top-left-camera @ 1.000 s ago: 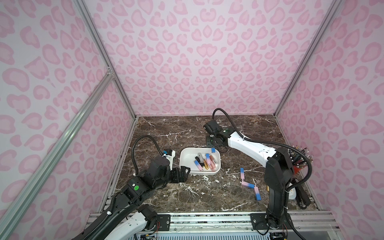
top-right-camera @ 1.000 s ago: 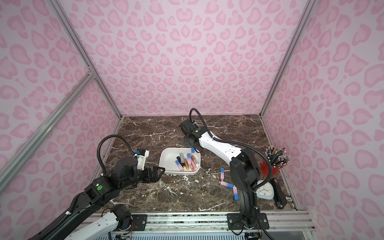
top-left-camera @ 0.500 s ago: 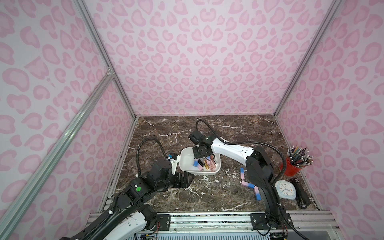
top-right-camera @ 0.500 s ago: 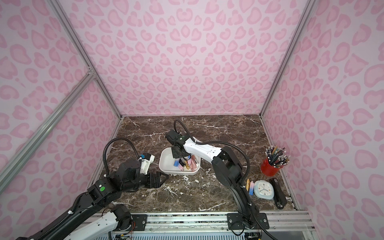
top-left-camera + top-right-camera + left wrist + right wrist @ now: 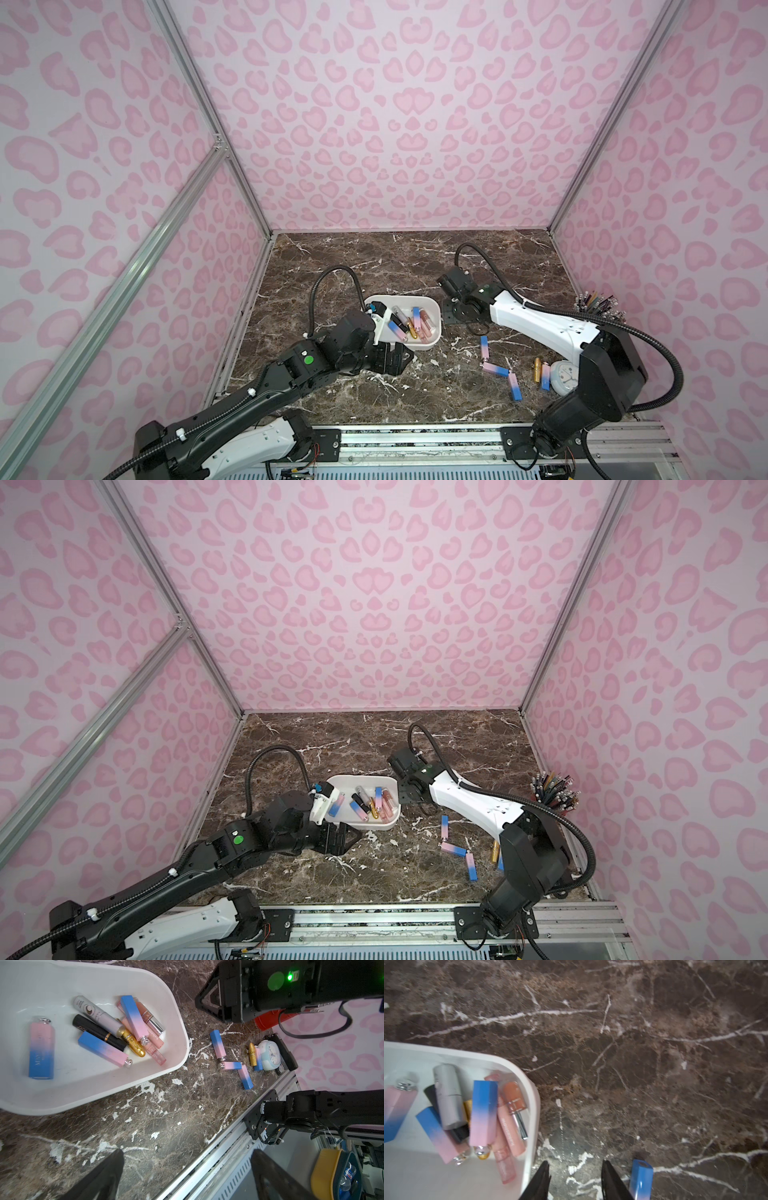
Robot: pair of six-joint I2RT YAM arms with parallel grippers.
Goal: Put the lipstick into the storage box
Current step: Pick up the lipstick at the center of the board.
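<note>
The white storage box [image 5: 422,345] [image 5: 380,825] sits mid-table and holds several lipsticks, among them a pink-and-blue one [image 5: 41,1048] lying apart from the pile. Four more pink-and-blue lipsticks lie on the marble to its right [image 5: 484,347] [image 5: 495,369] [image 5: 514,386]. My right gripper [image 5: 457,316] [image 5: 575,1169] hangs open and empty just right of the box's rim [image 5: 532,1105], with a blue-ended lipstick [image 5: 640,1178] beside one finger. In front of the box's near left corner my left gripper [image 5: 395,361] [image 5: 187,1167] stands wide open with nothing in it.
A gold lipstick [image 5: 537,370] and a pale blue clock [image 5: 563,376] lie near the right arm's base. A red cup of pencils [image 5: 598,307] stands at the right wall, partly behind the arm. The metal rail [image 5: 415,432] runs along the table's front edge.
My right gripper carried a blue lipstick over the box, opened, and has swung back out to the box's right side, empty. The left arm shifted a little near the box's front corner.
</note>
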